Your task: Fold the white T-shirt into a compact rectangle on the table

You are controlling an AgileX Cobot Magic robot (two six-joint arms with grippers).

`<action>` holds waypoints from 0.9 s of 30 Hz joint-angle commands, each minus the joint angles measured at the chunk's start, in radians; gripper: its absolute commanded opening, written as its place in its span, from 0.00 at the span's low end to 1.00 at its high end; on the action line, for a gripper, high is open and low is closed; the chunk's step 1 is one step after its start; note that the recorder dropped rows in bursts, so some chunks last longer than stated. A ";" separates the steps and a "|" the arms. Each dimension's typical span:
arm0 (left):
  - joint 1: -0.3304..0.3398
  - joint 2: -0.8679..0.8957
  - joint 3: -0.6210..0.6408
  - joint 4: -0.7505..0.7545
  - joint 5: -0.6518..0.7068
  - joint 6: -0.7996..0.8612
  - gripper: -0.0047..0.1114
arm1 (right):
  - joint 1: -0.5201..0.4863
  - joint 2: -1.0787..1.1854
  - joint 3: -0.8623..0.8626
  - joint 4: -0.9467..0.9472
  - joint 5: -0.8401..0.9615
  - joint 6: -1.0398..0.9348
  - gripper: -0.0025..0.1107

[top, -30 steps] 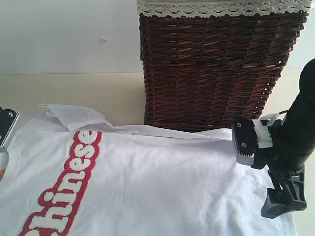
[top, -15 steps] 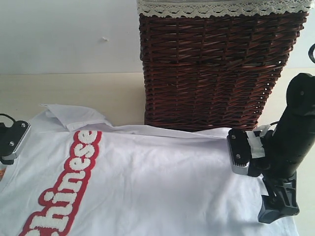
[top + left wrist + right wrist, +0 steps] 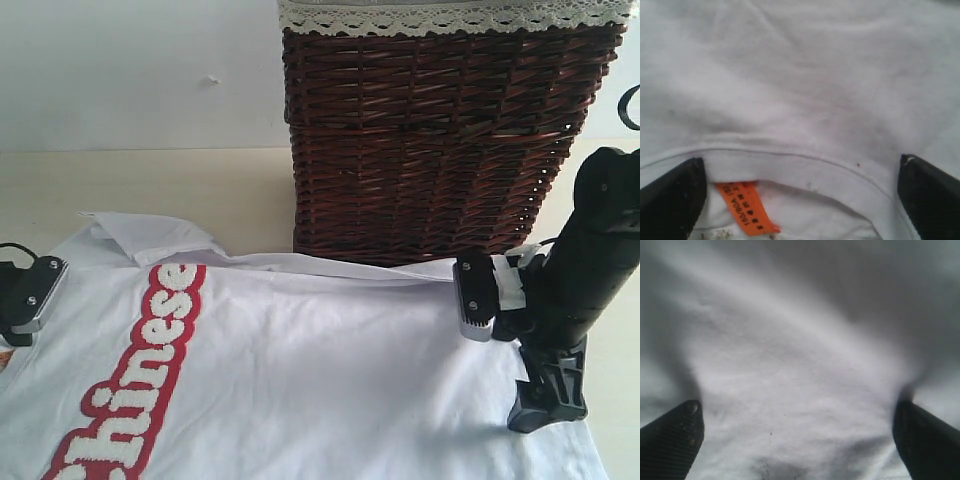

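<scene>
The white T-shirt point(image 3: 300, 370) lies spread on the cream table point(image 3: 200, 185), its red band with fuzzy white letters point(image 3: 135, 385) at the left. My left gripper point(image 3: 801, 160) is open just over the ribbed collar point(image 3: 805, 167). The orange tag point(image 3: 742, 207) shows between its dark fingers point(image 3: 670, 200); only its wrist mount point(image 3: 25, 295) appears in the exterior view. My right gripper point(image 3: 796, 405) is open too, fingers point(image 3: 925, 440) wide apart over plain white cloth. In the exterior view the right gripper point(image 3: 546, 408) points down onto the shirt's right end.
A dark brown wicker basket point(image 3: 440, 140) with a lace-edged liner point(image 3: 450, 15) stands just behind the shirt's far edge, close to the right arm point(image 3: 590, 250). A folded sleeve point(image 3: 150, 235) lies at the shirt's far left corner. A white wall point(image 3: 130, 70) is behind.
The right arm has moved left and a little down, onto the shirt's right end. The left wrist has come further into view from the left edge and dropped lower.
</scene>
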 commanded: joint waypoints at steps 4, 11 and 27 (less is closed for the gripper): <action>0.003 0.024 -0.004 -0.014 -0.040 -0.032 0.94 | -0.007 0.063 0.021 0.005 -0.010 0.002 0.90; 0.003 0.129 -0.004 -0.014 -0.060 -0.055 0.82 | -0.007 0.061 0.021 0.051 -0.011 -0.002 0.90; 0.001 0.139 -0.004 -0.032 -0.069 -0.096 0.04 | -0.007 0.144 0.021 0.041 -0.048 0.003 0.02</action>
